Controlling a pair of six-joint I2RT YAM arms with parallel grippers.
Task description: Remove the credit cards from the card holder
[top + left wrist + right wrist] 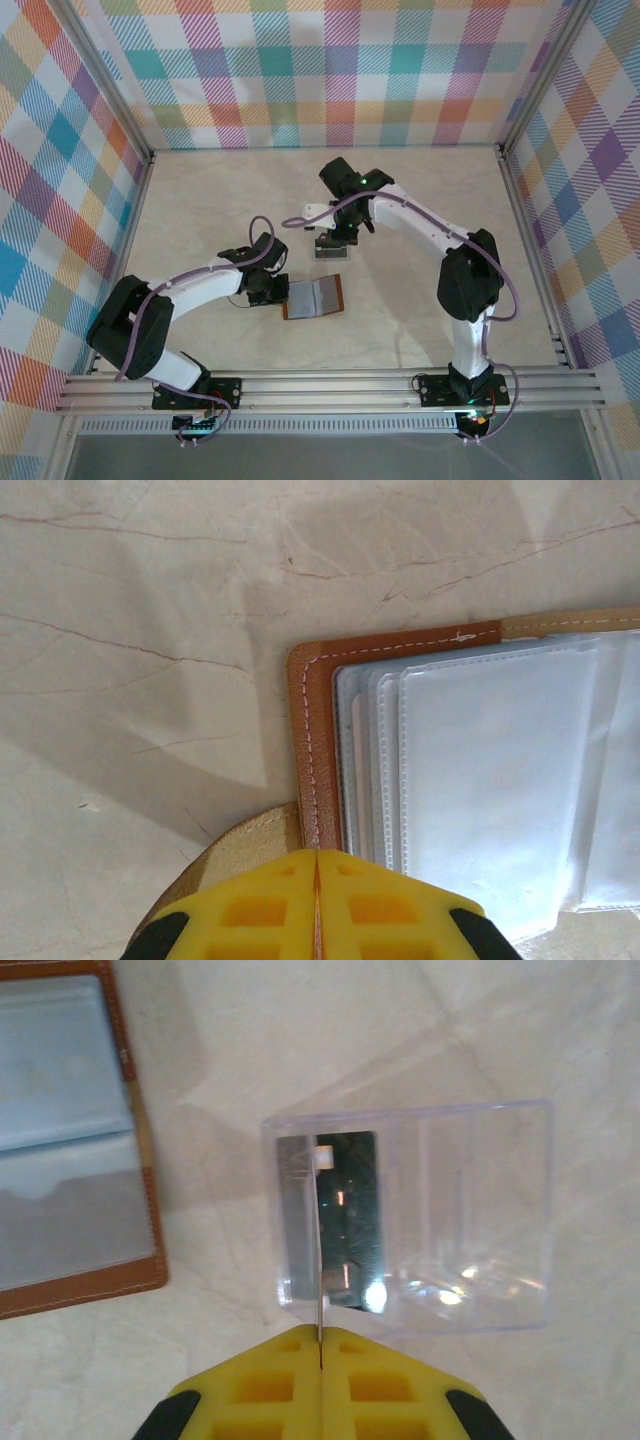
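The brown leather card holder lies open on the table, its clear sleeves facing up. My left gripper is shut on the holder's left edge, beside the snap tab; from above this left gripper sits at the holder's left side. My right gripper is shut on a thin pale credit card, seen edge-on over the clear tray. A dark credit card lies inside that tray. From above, the right gripper hovers just behind the holder.
The clear square tray stands just behind the holder's right half. Plaid walls enclose the marble-patterned table on three sides. A white bracket on the right arm juts left of the tray.
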